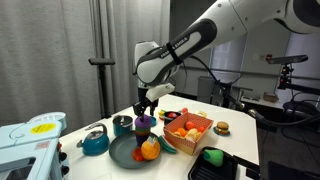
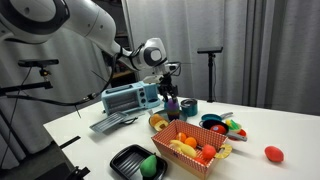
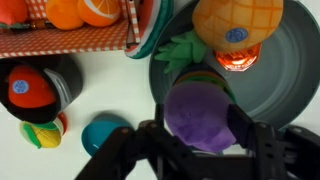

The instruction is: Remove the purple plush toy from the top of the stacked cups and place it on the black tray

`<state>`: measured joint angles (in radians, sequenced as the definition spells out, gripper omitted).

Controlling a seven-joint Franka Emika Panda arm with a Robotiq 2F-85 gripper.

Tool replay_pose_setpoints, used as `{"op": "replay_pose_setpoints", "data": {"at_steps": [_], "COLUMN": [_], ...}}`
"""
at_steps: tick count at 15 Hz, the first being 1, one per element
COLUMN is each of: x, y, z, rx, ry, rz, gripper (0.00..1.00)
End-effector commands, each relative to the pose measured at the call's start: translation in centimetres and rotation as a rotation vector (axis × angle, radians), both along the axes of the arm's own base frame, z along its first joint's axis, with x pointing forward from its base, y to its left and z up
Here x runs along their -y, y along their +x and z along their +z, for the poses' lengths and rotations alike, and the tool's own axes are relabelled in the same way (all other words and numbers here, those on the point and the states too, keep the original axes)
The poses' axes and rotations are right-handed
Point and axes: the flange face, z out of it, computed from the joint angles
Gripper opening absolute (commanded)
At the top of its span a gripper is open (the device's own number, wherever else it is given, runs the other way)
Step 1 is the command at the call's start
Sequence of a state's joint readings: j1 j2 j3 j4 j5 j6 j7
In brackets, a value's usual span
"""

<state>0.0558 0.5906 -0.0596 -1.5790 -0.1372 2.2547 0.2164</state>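
Note:
The purple plush toy (image 3: 200, 117) sits on top of the stacked cups (image 3: 203, 78), whose green and orange rims show just beyond it. My gripper (image 3: 201, 132) is straight over the toy, one finger against each side, closing on it. In both exterior views the toy (image 1: 143, 121) (image 2: 172, 103) still rests on the cups (image 1: 144, 132), under the gripper (image 1: 147, 108) (image 2: 168, 95). The black tray (image 1: 228, 168) (image 2: 124, 158) lies at the table's near edge, in front of the orange basket, and holds a bright green round toy (image 1: 212, 156).
The cups stand by a dark green plate (image 1: 124, 153) holding an orange fruit (image 1: 150, 150). A teal kettle (image 1: 95, 142) and a dark mug (image 1: 122, 125) stand close by. The orange basket (image 1: 188, 128) of toy food lies between the cups and the tray. A light blue toaster oven (image 2: 130, 98) is behind.

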Motion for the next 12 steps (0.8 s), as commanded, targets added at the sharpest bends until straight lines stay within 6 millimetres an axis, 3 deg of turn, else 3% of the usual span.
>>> {"op": "replay_pose_setpoints", "data": {"at_steps": [1, 5, 6, 12], "x": [-0.08, -0.20, -0.25, -0.48], "y": [0.06, 0.04, 0.05, 0.35], "z": [-0.05, -0.04, -0.04, -0.07], "rx": [0.020, 0.021, 0.021, 0.062], "ry": [-0.037, -0.039, -0.036, -0.009], "rz": [-0.013, -0.033, -0.038, -0.046], "gripper": [0.35, 0.05, 0.02, 0.00]}}
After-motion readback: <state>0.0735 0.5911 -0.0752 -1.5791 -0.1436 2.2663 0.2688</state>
